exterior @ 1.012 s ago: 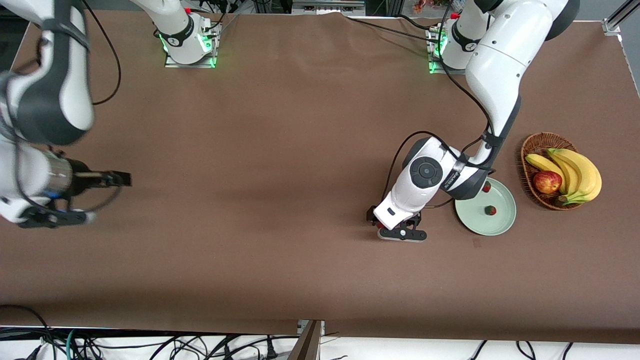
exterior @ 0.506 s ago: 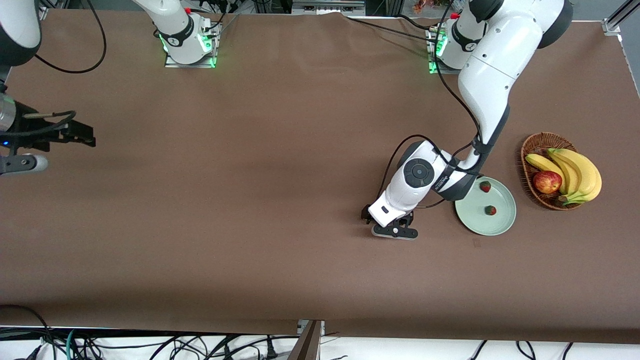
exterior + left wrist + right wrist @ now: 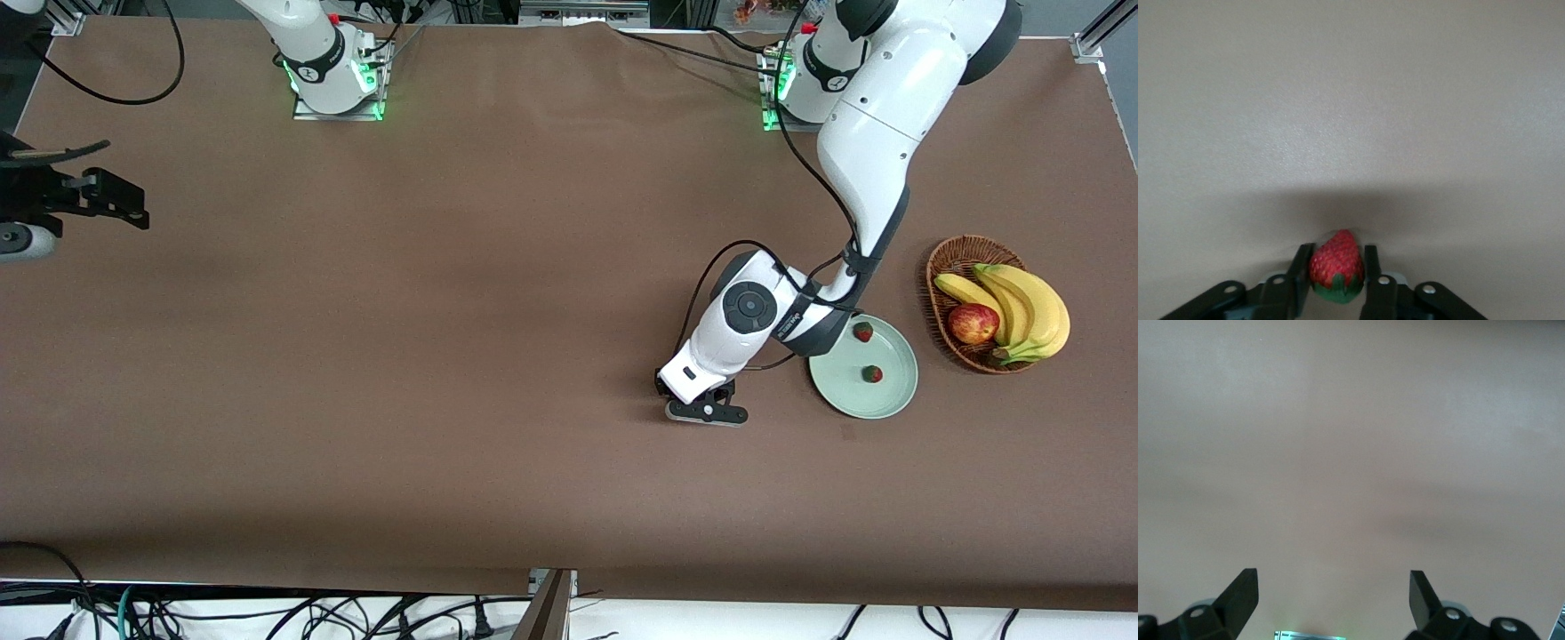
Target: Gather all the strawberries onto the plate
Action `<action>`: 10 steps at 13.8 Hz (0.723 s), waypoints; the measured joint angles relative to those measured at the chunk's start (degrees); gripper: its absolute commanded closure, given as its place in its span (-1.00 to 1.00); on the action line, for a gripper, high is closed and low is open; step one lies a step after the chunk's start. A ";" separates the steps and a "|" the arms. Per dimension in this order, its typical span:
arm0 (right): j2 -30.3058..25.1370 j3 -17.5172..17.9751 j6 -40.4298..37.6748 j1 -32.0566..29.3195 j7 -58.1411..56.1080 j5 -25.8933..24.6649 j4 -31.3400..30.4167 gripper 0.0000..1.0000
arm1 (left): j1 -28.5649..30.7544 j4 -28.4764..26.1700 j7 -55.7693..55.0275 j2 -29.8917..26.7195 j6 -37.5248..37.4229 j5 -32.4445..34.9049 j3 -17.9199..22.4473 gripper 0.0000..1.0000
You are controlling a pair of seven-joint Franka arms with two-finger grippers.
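We are pinching the last strawberry (image 3: 1335,267) in the left claw (image 3: 707,411) low beside the plate (image 3: 887,402), risking a slip or crushed berry, while the right claw (image 3: 98,197) is waiting wide open and empty.

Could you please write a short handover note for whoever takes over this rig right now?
Left gripper: shut on the third strawberry, low over bare table beside the plate, toward the right arm's end.
Right gripper: open, waiting at the right arm's end of the table.
Done: two strawberries lie in the plate.
Left: carry the held one over the plate and release it.
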 measured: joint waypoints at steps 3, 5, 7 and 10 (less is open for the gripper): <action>-0.07 0.24 0.10 -0.23 0.04 0.00 -1.12 -1.00 | 2.02 0.51 0.34 -2.61 -5.35 0.02 0.21 1.00; -0.06 0.39 0.89 -0.23 0.05 0.00 -2.22 -1.00 | 4.36 0.92 3.66 -6.13 -12.83 0.08 0.27 1.00; -0.07 0.51 1.72 -0.23 0.06 0.00 -2.86 -1.00 | 7.11 0.89 10.41 -9.25 -19.82 0.10 0.30 1.00; -0.07 0.55 2.00 -0.24 0.07 0.00 -3.09 -1.00 | 11.87 0.77 24.49 -10.54 -26.81 0.12 0.47 0.97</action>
